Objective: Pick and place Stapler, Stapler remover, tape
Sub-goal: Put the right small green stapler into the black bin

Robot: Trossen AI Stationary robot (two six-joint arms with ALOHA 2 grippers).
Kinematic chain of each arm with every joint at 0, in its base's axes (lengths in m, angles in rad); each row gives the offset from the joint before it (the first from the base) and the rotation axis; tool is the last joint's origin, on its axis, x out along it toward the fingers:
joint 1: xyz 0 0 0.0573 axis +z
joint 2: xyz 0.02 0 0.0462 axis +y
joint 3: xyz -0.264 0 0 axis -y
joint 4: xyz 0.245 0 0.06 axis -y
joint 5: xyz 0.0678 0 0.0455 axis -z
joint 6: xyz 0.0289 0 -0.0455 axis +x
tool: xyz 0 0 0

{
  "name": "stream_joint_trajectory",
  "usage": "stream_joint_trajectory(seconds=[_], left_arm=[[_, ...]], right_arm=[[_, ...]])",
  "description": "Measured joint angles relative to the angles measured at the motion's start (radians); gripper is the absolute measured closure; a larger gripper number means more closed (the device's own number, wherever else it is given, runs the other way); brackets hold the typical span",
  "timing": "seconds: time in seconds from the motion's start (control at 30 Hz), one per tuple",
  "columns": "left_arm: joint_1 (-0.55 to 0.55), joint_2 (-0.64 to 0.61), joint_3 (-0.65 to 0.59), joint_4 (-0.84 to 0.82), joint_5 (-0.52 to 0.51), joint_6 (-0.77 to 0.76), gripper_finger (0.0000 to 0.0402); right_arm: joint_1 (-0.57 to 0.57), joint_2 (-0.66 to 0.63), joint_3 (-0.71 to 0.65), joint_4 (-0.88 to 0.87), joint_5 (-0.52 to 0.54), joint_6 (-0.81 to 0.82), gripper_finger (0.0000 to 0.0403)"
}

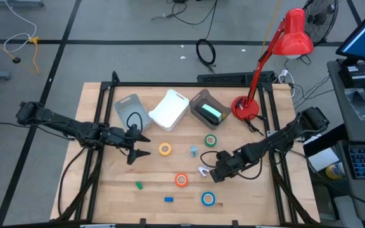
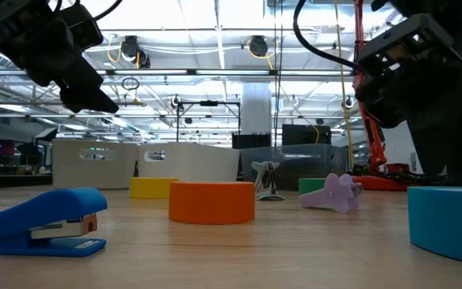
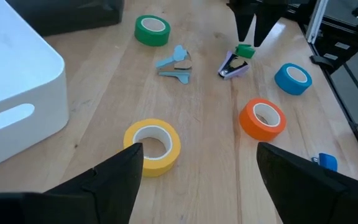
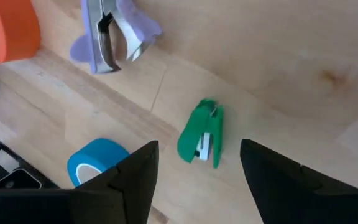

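A wooden table [image 1: 106, 190] is seen with a red desk lamp [image 1: 277, 50] at its far right corner and three bins along the far side: a grey bin [image 1: 127, 107], a white bin [image 1: 170, 109] and a dark bin [image 1: 201, 101]. The left gripper [image 1: 146, 144] is held above the table just left of the yellow tape [image 1: 165, 149], its jaws spread wide and nothing between them. The right gripper [image 1: 209, 172] is lowered over a small green stapler [image 4: 201, 134]; its jaws are parted, and a gap is seen on either side of the stapler. The purple staple remover [image 1: 203, 170] lies just beside that gripper. The green tape [image 1: 210, 140], orange tape [image 1: 181, 180] and blue tape [image 1: 208, 199] are spread around it. A small blue stapler [image 1: 168, 199] is found near the front edge, and a pale blue staple remover between the yellow and green rolls.
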Motion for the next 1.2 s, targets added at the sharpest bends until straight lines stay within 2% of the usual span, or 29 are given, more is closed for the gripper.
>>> stream_joint_trajectory(seconds=[0.13,0.33,0.57,1.03,1.2], left_arm=[[0.019,0.000,0.000,0.000,0.000,0.000,0.0076],[0.028,0.000,0.000,0.004,0.000,-0.003,0.0081],[0.028,0.000,0.000,0.003,0.001,-0.004,0.0091],[0.028,0.000,0.000,0.001,0.002,-0.003,0.0080],[0.028,0.000,0.000,0.001,0.002,-0.003,0.0088]], right_arm=[[-0.014,0.028,0.000,0.012,-0.016,-0.020,0.0184],[-0.021,0.112,0.006,0.061,-0.104,-0.019,0.0184],[-0.020,0.122,0.004,0.052,-0.094,0.012,0.0190],[-0.019,0.122,0.002,0.041,-0.077,0.029,0.0313],[-0.019,0.118,0.002,0.047,-0.074,0.024,0.0341]])
